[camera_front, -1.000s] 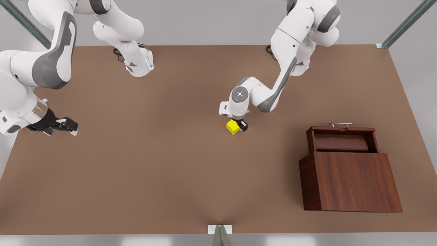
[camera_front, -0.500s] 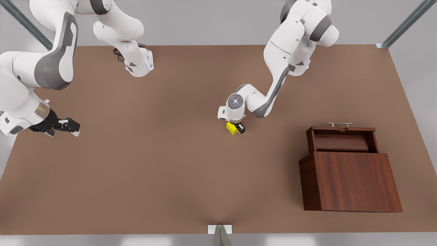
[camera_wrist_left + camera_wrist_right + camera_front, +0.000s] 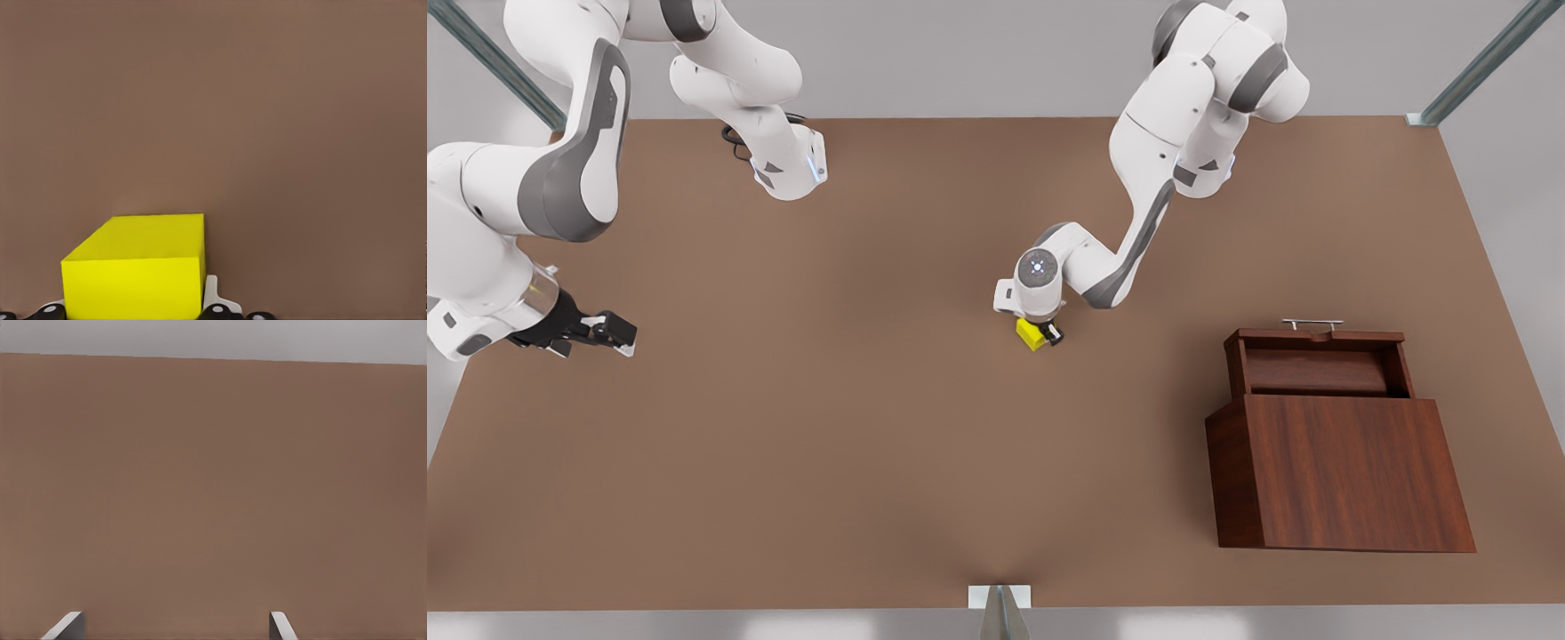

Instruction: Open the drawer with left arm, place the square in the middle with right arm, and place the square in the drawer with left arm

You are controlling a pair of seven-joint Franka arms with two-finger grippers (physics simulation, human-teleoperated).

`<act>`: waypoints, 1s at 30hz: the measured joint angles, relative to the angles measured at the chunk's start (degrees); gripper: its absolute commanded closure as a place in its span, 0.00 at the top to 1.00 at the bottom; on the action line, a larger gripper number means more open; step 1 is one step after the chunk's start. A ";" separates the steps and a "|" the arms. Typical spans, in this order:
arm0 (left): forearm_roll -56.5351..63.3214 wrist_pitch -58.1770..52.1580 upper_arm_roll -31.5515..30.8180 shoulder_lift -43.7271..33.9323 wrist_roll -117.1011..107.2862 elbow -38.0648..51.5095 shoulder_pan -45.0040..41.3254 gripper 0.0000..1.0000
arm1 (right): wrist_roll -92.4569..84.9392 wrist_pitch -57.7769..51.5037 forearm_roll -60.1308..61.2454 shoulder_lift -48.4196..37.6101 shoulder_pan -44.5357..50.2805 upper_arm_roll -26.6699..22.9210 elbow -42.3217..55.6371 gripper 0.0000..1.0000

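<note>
Centrally on the brown worktop (image 3: pixel 827 444) sits the square (image 3: pixel 1032 333), a small yellow cube resting on the surface, with the left gripper (image 3: pixel 1042 332) lowered straight over it and its fingers set on either side; the left wrist view has the cube between them, though whether they press its faces I cannot tell. Well apart, toward the front view's right, the drawer (image 3: pixel 1316 369) stands pulled out of its wooden cabinet (image 3: pixel 1352 471), handle (image 3: pixel 1312 324) facing away. Far off at the front view's left edge, the right gripper (image 3: pixel 615 335) waits above the worktop, fingers spread and holding nothing.
</note>
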 measured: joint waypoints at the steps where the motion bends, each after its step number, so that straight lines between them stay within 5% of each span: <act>1: 0.17 -0.99 0.14 -0.71 -0.09 0.29 0.02 0.66 | 0.00 0.00 0.03 0.00 -0.05 0.00 0.00 1.00; 9: -1.85 -20.06 6.13 -12.33 0.79 8.93 0.52 0.68 | 0.00 0.00 0.12 -0.07 -0.08 0.00 0.01 1.00; 20: -8.99 -31.08 36.74 -15.92 51.76 8.14 1.15 0.68 | 0.00 0.26 0.12 0.00 -0.08 0.00 0.01 1.00; 30: -10.05 -28.89 38.51 -12.05 75.38 8.13 12.74 0.68 | 0.00 0.17 0.12 0.00 -0.08 0.00 0.03 1.00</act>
